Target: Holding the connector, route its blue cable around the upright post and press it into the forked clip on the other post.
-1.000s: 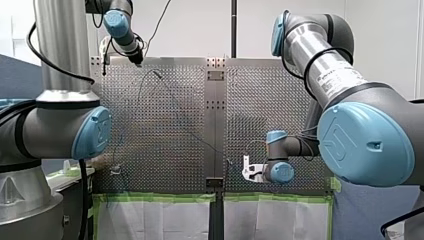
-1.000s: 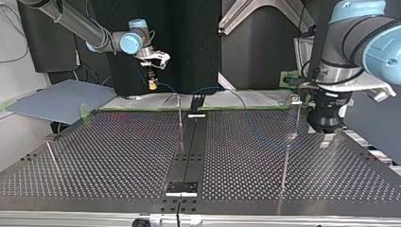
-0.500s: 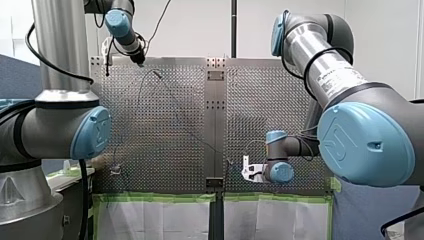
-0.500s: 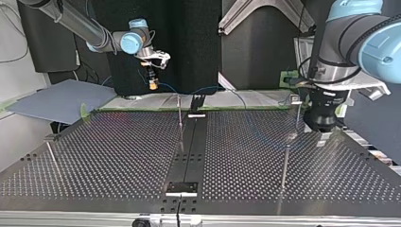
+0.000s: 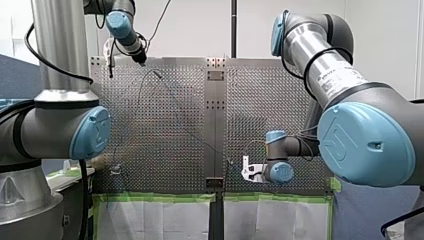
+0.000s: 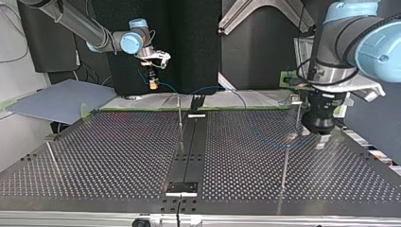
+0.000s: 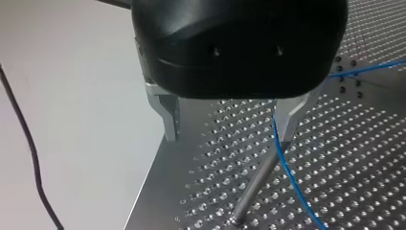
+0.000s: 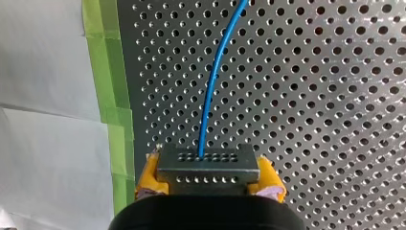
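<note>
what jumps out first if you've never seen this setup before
The blue cable stands out most, running out over the perforated table from the metal connector clamped between the yellow pads of my right gripper. In the left wrist view my left gripper hangs open near the table's edge, with a thin upright post and the cable close by one metal finger.

No text reads clearly. A printed label (image 5: pixel 336 80) runs along my right arm's silver tube (image 5: pixel 314 47), its lettering too small to read.
</note>
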